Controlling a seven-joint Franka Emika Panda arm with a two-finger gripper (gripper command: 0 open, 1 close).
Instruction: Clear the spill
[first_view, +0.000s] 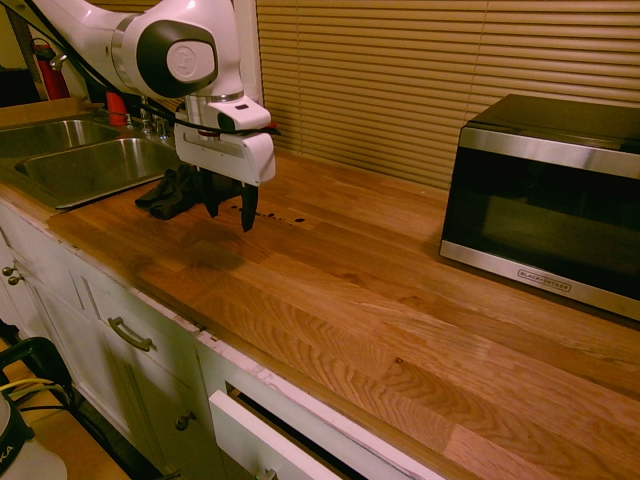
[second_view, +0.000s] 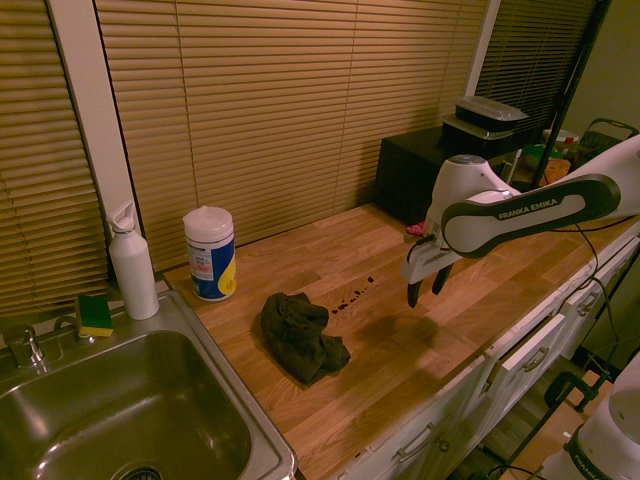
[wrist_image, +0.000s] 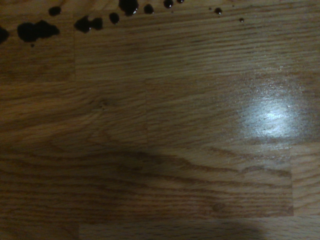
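Your gripper (second_view: 427, 290) hangs empty above the wooden countertop (second_view: 400, 350), fingers apart.

From where it sits, nothing is between the two dark fingers (second_view: 412, 294), which point down over bare wood toward the counter's front edge without touching it. The spill (second_view: 350, 296), a thin trail of small dark drops and blotches, lies just beside your gripper on the sink side and slightly toward the blinds; the wrist view catches it only along one edge of its frame (wrist_image: 37, 30). Next comes the rumpled black cloth (second_view: 300, 337), lying flat on the wood just beyond the trail, between it and the sink (second_view: 200, 330). A wipes canister (second_view: 210, 253) and a white bottle (second_view: 132, 265) stand near the back edge by the sink's corner. The microwave (first_view: 548, 200) sits well apart at the counter's other end.
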